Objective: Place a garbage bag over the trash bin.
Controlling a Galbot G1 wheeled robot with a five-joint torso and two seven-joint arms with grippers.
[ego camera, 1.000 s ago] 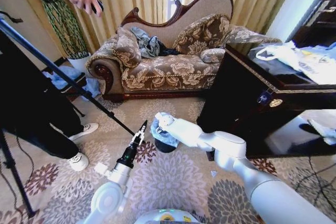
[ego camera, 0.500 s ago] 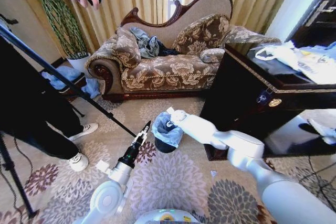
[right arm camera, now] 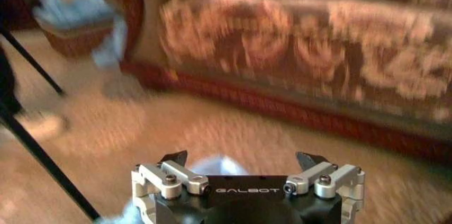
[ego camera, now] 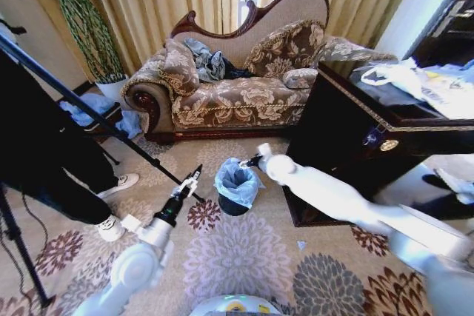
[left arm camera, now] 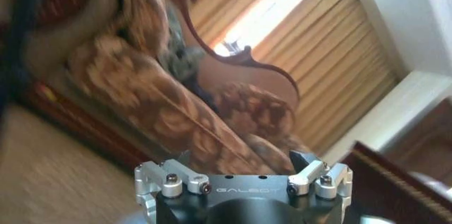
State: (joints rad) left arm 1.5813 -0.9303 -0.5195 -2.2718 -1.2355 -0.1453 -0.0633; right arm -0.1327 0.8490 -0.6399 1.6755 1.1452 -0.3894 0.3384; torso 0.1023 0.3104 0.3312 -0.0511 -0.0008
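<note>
The small black trash bin [ego camera: 232,206] stands on the patterned carpet in front of the sofa. The pale blue-white garbage bag [ego camera: 235,180] sits crinkled over its rim, draping down the sides. My right gripper [ego camera: 254,160] is just to the right of the bin's far rim, open and holding nothing; in the right wrist view [right arm camera: 240,159] a pale bit of the bag [right arm camera: 214,164] shows just beyond it. My left gripper [ego camera: 194,177] hovers a short way left of the bin, apart from it; the left wrist view [left arm camera: 238,158] shows its jaws spread wide, facing the sofa.
A floral sofa [ego camera: 237,98] stands behind the bin. A dark wooden cabinet [ego camera: 348,146] with white plastic bags [ego camera: 418,83] on top is close on the right. A tripod leg [ego camera: 96,120] slants down toward my left gripper, beside a person's legs and shoes [ego camera: 111,227].
My right arm has drawn back to the right from over the bin, uncovering the bag on the rim. My left arm has shifted slightly left. The person's hand at top left has gone.
</note>
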